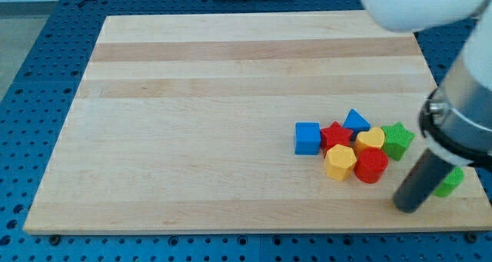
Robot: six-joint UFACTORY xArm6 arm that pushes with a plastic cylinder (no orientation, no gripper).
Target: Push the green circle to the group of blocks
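Note:
The green circle point(451, 182) lies near the board's right edge, partly hidden behind my rod. My tip point(407, 207) rests on the board just left of and below it, touching or nearly so. The group sits to the left of the tip and above it: a blue cube point(307, 137), a red star point(336, 134), a blue triangle point(355, 121), a yellow heart point(370, 139), a green star point(397, 140), a yellow hexagon point(340, 162) and a red round block point(371, 166). The red round block is the nearest to my tip.
The wooden board point(192, 139) lies on a blue perforated table point(46, 54). The arm's white and dark body point(461, 101) hangs over the board's right side and hides part of its right edge.

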